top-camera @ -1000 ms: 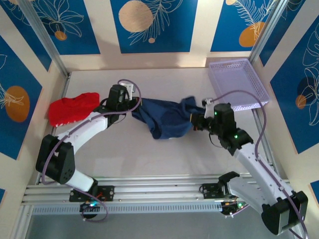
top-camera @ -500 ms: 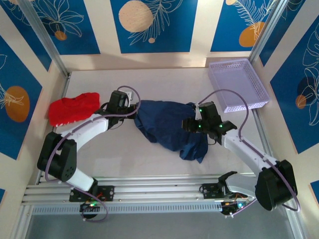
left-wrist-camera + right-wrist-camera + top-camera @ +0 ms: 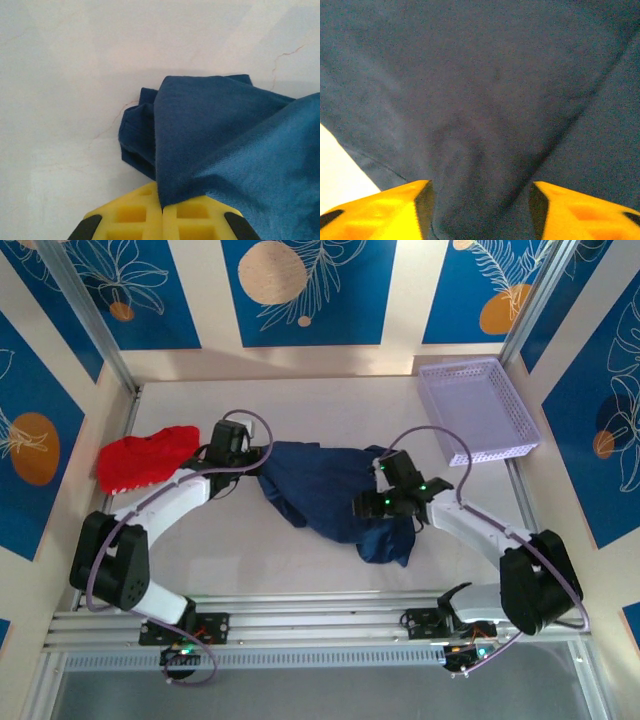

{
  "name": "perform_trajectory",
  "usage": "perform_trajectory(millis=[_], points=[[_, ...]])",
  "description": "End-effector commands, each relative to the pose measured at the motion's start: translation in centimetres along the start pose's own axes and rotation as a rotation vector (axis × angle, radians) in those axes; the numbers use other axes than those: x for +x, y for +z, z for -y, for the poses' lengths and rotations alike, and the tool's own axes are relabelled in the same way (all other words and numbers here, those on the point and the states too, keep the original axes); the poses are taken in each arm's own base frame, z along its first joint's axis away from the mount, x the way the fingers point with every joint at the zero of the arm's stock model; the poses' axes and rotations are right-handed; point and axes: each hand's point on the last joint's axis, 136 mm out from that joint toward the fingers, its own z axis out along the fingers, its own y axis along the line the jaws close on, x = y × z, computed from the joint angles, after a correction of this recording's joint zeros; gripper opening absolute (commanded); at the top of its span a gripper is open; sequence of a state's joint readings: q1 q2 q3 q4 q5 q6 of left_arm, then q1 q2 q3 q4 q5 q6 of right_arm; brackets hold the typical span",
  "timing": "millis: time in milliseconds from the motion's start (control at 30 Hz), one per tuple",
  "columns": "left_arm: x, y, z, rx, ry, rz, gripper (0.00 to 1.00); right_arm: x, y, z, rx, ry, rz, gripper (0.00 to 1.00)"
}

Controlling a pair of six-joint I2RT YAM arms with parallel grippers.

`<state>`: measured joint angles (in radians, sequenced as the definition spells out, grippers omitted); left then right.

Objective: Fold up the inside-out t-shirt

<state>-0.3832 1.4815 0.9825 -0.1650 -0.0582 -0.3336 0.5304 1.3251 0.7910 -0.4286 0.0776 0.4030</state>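
The right fingers (image 3: 585,212) have just sprung apart, dropping their hold; cloth lies slack between them. The left fingers (image 3: 150,222) stay clamped on the t-shirt (image 3: 320,490), which lies bunched mid-counter (image 3: 330,410). Likely a regrasp comes before any fold.

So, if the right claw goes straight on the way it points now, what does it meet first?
The navy t-shirt: its cloth lies directly ahead of the open right claw, seemingly reaching between its fingers.
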Motion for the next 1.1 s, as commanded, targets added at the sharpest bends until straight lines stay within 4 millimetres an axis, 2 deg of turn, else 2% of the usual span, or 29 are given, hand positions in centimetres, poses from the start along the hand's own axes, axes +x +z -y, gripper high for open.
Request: perform_trajectory(millis=[0, 200, 400, 467, 533, 600, 700, 800, 867, 1000, 1067], points=[[-0.4, -0.9, 0.7, 0.054, -0.019, 0.015, 0.0, 0.7, 1.1, -3.5, -0.002, -0.178, -0.009, 0.61], [-0.7, -1.2, 1.3, 0.088, -0.027, 0.019, 0.0, 0.7, 3.3, -6.2, 0.143, -0.442, 0.007, 0.64], [-0.8, -1.6, 1.3, 0.084, -0.022, 0.021, 0.0, 0.1, 6.6, -7.8, 0.201, -0.56, 0.002, 0.62], [-0.8, -1.7, 1.2, 0.079, -0.016, 0.021, 0.0, -0.2, 7.3, -7.6, 0.226, -0.571, -0.004, 0.49], [-0.8, -1.8, 1.1, 0.073, -0.01, 0.02, 0.0, -0.7, 7.1, -7.4, 0.256, -0.582, -0.001, 0.29], [-1.0, -2.0, 1.1, 0.072, -0.005, 0.021, 0.0, -1.2, 5.8, -7.6, 0.255, -0.589, 0.015, 0.15], [-1.3, -2.5, 1.4, 0.087, -0.007, 0.029, 0.0, -1.7, 2.6, -7.8, 0.211, -0.559, 0.041, 0.01], [-1.8, -3.6, 2.8, 0.165, -0.02, 0.044, 0.0, -2.3, -1.8, -8.3, 0.098, -0.501, 0.076, 0.0], [-2.1, -4.8, 3.8, 0.216, -0.023, 0.061, 0.0, -2.3, -5.0, -9.4, -0.033, -0.473, 0.092, 0.0], [-3.3, -8.2, 4.4, 0.255, -0.017, 0.128, 0.0, -3.5, -12.2, -10.4, -0.213, -0.429, 0.209, 0.0], [-4.2, -10.1, 4.5, 0.261, -0.01, 0.172, 0.0, -4.5, -15.2, -10.4, -0.257, -0.407, 0.276, 0.0]])
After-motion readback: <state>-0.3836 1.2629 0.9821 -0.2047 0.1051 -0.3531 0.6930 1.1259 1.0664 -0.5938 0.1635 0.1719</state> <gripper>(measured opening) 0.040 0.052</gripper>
